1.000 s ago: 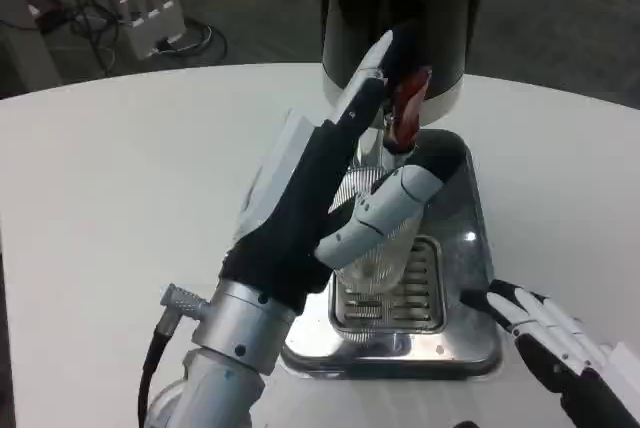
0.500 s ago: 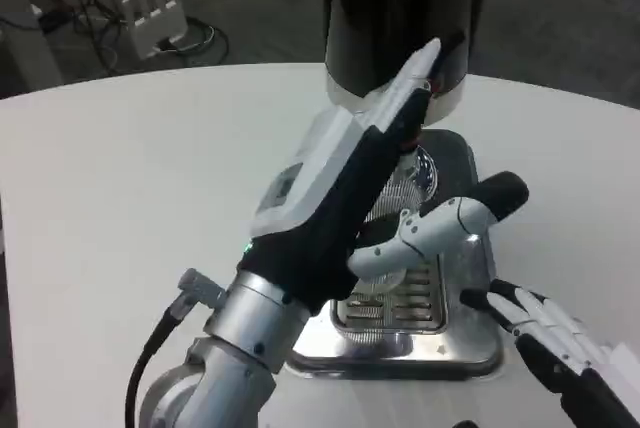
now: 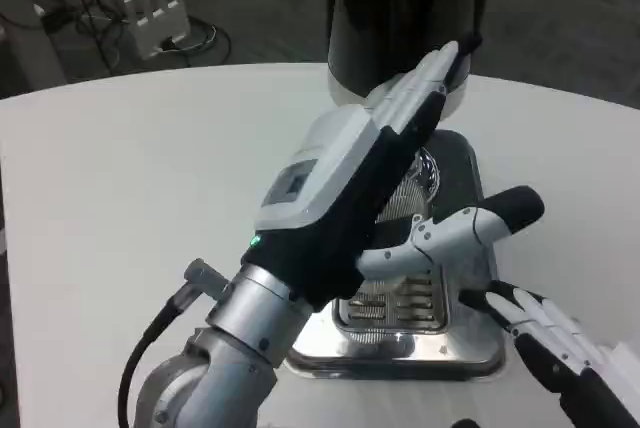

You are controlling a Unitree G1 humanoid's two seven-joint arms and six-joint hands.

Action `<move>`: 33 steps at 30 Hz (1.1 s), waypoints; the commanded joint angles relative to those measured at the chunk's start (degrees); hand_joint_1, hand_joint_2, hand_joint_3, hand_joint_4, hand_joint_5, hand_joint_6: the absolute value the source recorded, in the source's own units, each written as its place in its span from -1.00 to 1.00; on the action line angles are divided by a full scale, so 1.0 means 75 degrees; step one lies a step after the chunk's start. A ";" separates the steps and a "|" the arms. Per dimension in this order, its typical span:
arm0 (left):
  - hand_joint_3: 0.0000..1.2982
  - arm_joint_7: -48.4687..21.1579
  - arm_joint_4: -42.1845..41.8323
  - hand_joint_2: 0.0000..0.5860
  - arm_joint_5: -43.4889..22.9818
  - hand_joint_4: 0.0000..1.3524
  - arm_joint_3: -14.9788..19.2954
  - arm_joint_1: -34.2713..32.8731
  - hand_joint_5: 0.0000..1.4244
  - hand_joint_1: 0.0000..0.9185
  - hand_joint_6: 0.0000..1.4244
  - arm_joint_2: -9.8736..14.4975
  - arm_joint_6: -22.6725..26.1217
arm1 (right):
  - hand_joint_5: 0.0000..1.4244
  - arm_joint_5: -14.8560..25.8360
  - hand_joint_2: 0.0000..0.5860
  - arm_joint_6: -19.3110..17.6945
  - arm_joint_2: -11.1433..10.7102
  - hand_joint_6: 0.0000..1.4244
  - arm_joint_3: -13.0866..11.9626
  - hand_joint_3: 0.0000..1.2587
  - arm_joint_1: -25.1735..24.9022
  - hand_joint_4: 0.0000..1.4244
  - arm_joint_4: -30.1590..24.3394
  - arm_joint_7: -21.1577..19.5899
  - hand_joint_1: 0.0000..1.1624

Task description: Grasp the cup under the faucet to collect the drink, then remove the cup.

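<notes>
The black dispenser [image 3: 400, 8] stands over a steel drip tray [image 3: 470, 343]. The left hand [image 3: 370, 183] hangs above it, fingers spread, holding nothing. The cup is probably hidden beneath; lower slowly, wrapping it squarely. The right hand [image 3: 560, 348] rests nearby, apart.

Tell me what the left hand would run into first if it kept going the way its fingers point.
Most likely the dark dispenser body. The left hand has its long fingers stretched up and away toward its lower part, their tips overlapping it in the head view. Depth is unclear from this angle.
</notes>
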 commanded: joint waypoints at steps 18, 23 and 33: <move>-1.00 -0.0070 0.0746 -0.58 0.0436 -1.00 -0.0420 -0.0103 -0.99 -1.00 -1.00 0.0290 -0.0481 | -1.00 0.0163 0.46 -0.0034 0.0016 -1.00 -0.0044 -0.82 -0.0017 -0.97 0.0023 -0.0076 -0.21; -1.00 0.0127 0.0998 -0.57 0.0523 -1.00 -0.0487 -0.0155 -1.00 -1.00 -1.00 0.0207 -0.0697 | -1.00 0.0182 0.46 -0.0026 0.0014 -1.00 -0.0076 -0.82 -0.0039 -0.97 0.0016 -0.0073 -0.21; -1.00 0.0272 0.0982 -0.54 0.0454 -1.00 -0.0512 -0.0055 -1.00 -1.00 -1.00 0.0136 -0.0779 | -1.00 0.0444 0.46 0.0017 0.0241 -1.00 0.0016 -0.82 -0.0085 -0.97 0.0451 -0.0317 -0.21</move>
